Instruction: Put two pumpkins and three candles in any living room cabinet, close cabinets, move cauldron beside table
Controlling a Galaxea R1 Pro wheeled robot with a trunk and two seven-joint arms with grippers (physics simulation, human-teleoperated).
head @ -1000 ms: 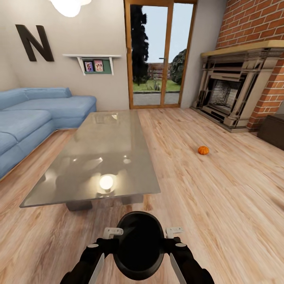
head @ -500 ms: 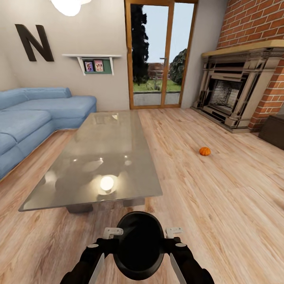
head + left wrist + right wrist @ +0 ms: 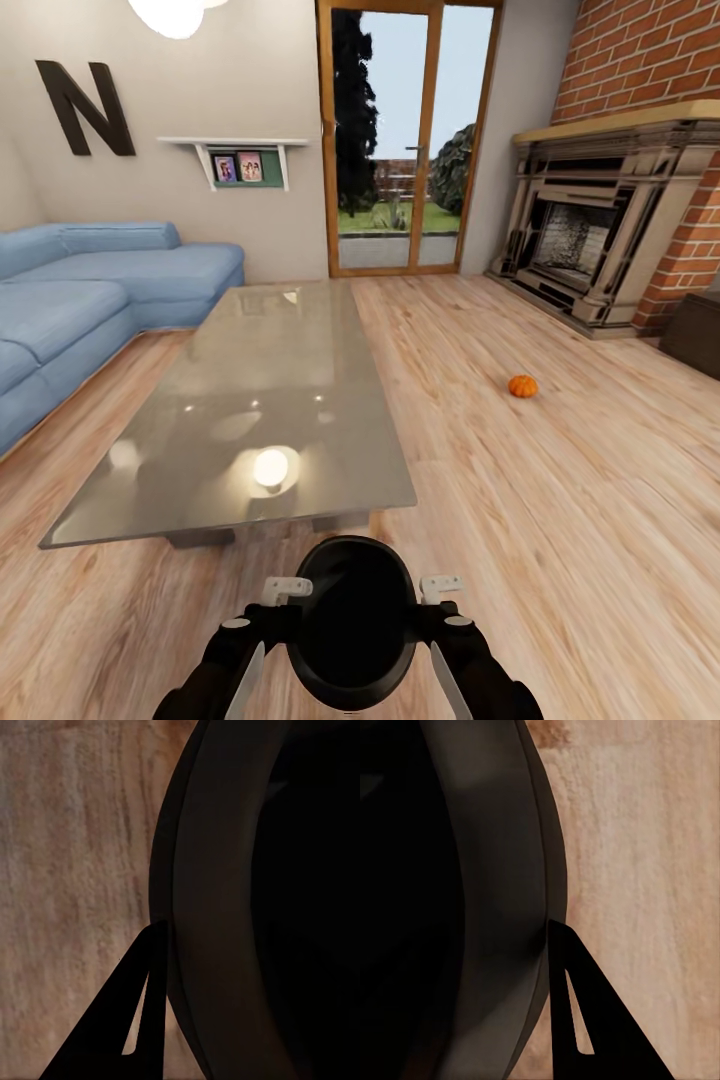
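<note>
The black cauldron [image 3: 352,620] hangs low in front of me, held between both arms just short of the near end of the table [image 3: 250,400]. My left gripper [image 3: 272,608] and right gripper [image 3: 432,606] are shut on its rim on opposite sides. In each wrist view one dark finger [image 3: 124,1020] [image 3: 585,1012] lies against the outer wall of the cauldron [image 3: 225,907] [image 3: 487,885]; the other finger is hidden. One orange pumpkin [image 3: 522,386] lies on the wooden floor to the right of the table. A corner of the dark cabinet [image 3: 698,335] shows at the right edge.
A blue sofa [image 3: 80,300] runs along the table's left side. The brick fireplace [image 3: 590,230] stands at the right and a glass door [image 3: 405,140] at the back. Open wooden floor [image 3: 560,520] stretches between the table and the fireplace.
The whole view has crept forward, so the table's near edge sits lower and closer and the pumpkin sits slightly farther right. Both grippers still hold the cauldron the same way.
</note>
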